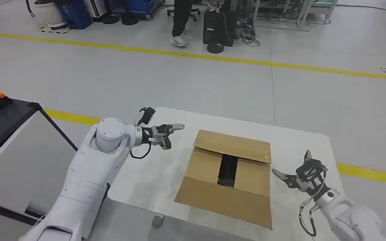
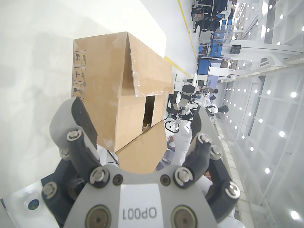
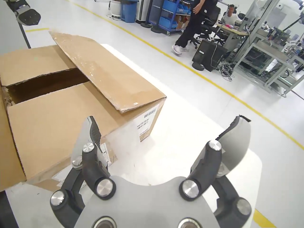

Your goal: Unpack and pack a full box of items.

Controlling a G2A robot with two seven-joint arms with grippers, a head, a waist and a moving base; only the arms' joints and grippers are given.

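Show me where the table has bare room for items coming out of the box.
Widest: the table between the left hand and the box. Also the far strip behind the box. Tight: the gap between the box and the right hand.

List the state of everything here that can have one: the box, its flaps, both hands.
cardboard box: upright on the table, partly open.
outer flaps: folded outward, open.
inner flaps: folded down, dark gap left between them.
left hand: open, empty, off the box.
right hand: open, empty, off the box.
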